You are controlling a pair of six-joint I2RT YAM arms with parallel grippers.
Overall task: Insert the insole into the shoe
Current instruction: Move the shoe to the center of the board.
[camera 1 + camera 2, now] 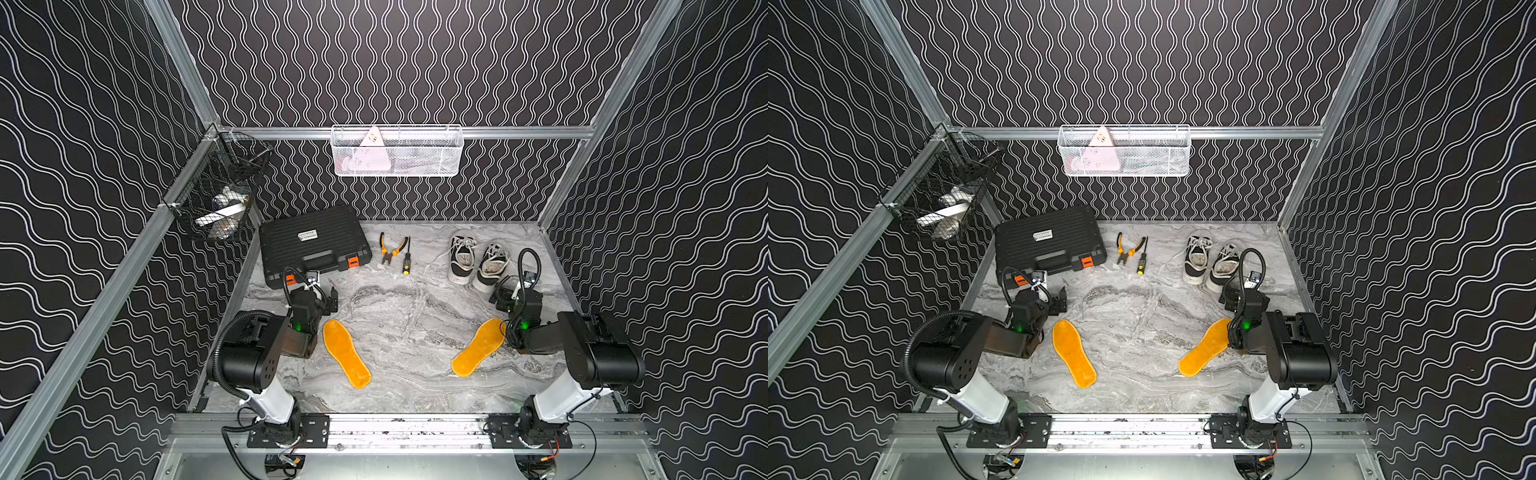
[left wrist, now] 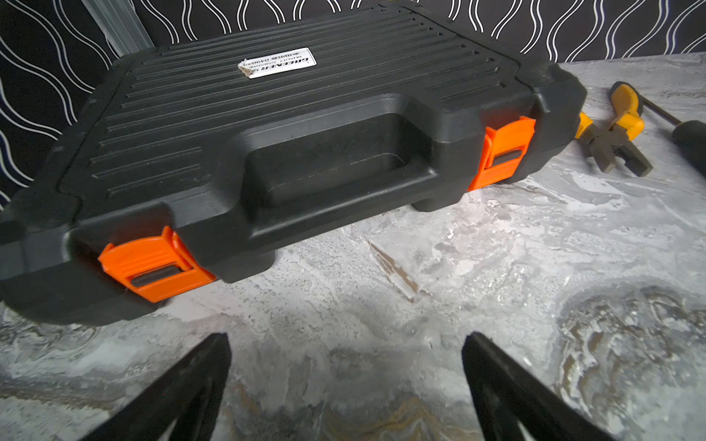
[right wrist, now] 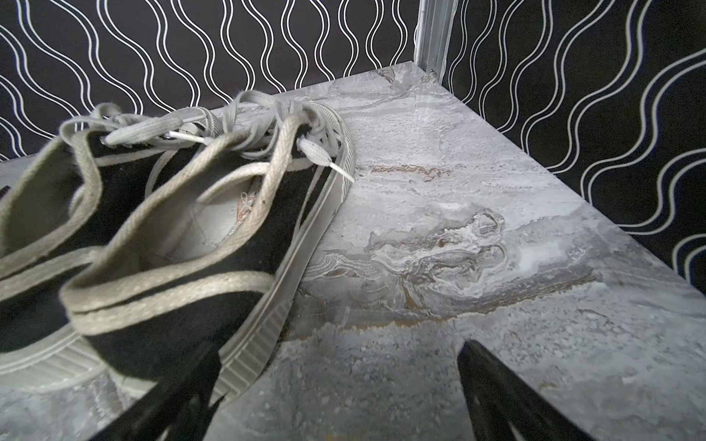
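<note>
We've not really started: our left gripper (image 2: 344, 340) and right gripper (image 3: 342, 347) both gape wide, holding nothing. The insole (image 1: 478, 347) lies flat just behind the right one, with the shoe (image 1: 492, 266) right ahead. It's not inserted yet.

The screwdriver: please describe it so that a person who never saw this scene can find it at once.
Find the big black tool case at the back of the marble table. Between it and the pair of shoes lie two hand tools. The screwdriver is the straight thin one with a black-and-yellow handle; the pliers beside it have two spread yellow handles.
</note>
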